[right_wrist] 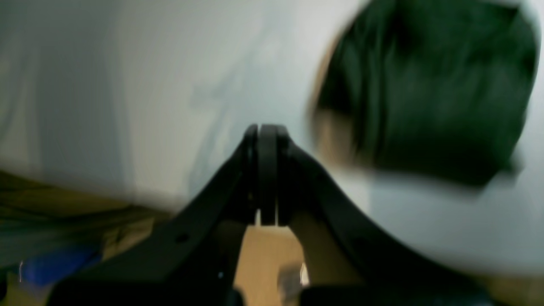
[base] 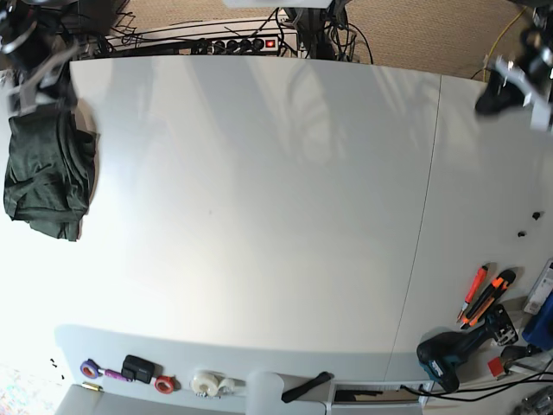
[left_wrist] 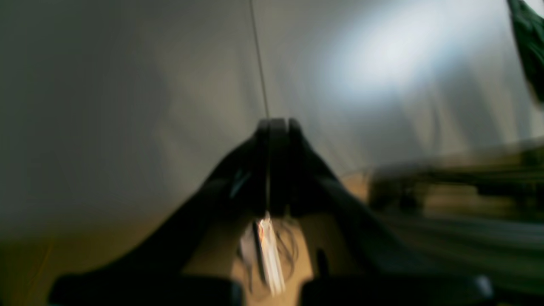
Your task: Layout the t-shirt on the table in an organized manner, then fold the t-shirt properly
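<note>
The dark green t-shirt (base: 47, 169) lies folded in a compact bundle at the left edge of the white table (base: 259, 173). It also shows blurred in the right wrist view (right_wrist: 425, 93) and as a sliver in the left wrist view (left_wrist: 529, 42). My right gripper (right_wrist: 265, 127) is shut and empty, up off the table just behind the shirt (base: 41, 79). My left gripper (left_wrist: 274, 123) is shut and empty over the seam line (left_wrist: 259, 63), at the table's far right corner (base: 499, 97). Both wrist views are motion-blurred.
A power strip (base: 233, 43) and cables lie behind the table's back edge. Orange-handled tools (base: 482, 298) and a drill (base: 449, 356) sit at the front right. Tape rolls (base: 207, 382) and small items line the front edge.
</note>
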Motion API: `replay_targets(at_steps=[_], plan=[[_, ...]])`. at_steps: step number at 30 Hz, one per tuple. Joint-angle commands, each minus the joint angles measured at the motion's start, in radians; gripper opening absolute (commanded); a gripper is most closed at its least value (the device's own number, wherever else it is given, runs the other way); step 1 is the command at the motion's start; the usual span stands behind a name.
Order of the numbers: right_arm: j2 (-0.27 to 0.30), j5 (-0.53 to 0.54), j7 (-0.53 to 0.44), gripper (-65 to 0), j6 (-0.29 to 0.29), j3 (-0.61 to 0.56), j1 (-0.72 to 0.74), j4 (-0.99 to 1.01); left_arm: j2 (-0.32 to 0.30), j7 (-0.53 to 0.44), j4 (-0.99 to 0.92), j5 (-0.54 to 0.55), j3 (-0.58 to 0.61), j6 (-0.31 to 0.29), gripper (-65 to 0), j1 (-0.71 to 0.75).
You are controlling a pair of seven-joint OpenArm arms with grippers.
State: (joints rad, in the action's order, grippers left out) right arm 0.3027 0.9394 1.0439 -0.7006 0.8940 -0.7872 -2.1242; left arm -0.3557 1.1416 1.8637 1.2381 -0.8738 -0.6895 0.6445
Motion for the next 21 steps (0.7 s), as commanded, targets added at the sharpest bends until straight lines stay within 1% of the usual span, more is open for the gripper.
replay_targets(at_steps=[1,3,4,7,10,12,13,16,18,21], plan=[[0.016,0.014,0.003,-65.0,0.002,0.010,-0.048,-0.008,-0.016,0.037,0.011,0.054,-0.028,-0.009,-65.0,0.060],[0.019,0.014,0.033,-65.0,0.002,0.010,-0.128,0.008,-0.021,0.110,0.011,0.113,-0.048,-0.009,-65.0,0.174],[0.025,0.014,0.033,-65.0,0.002,0.008,-0.160,0.024,-0.030,0.123,0.008,0.132,-0.045,-0.009,-65.0,0.229],[0.035,0.010,0.033,-65.0,0.002,-0.021,-0.205,0.127,-0.086,0.121,-0.026,0.135,0.004,-0.009,-65.0,0.363],[0.070,-0.016,0.021,-65.0,0.002,-0.111,-0.198,0.341,-0.160,0.096,-0.105,0.131,0.125,-0.009,-65.0,0.444],[0.111,-0.055,-0.024,-65.0,0.002,-0.208,-0.169,0.538,-0.206,0.027,-0.180,0.100,0.243,-0.009,-65.0,0.462],[0.133,-0.080,-0.062,-65.0,0.002,-0.264,-0.143,0.647,-0.228,-0.022,-0.224,0.069,0.311,-0.009,-65.0,0.457],[0.186,-0.155,-0.209,-65.0,0.002,-0.438,-0.027,0.985,-0.273,-0.200,-0.365,-0.072,0.534,-0.009,-65.0,0.402],[0.203,-0.202,-0.330,-65.0,0.002,-0.549,0.070,1.194,-0.279,-0.326,-0.468,-0.176,0.680,-0.009,-65.0,0.335],[0.200,-0.244,-0.549,-65.0,0.002,-0.706,0.225,1.455,-0.259,-0.541,-0.620,-0.328,0.892,-0.009,-65.0,0.196]])
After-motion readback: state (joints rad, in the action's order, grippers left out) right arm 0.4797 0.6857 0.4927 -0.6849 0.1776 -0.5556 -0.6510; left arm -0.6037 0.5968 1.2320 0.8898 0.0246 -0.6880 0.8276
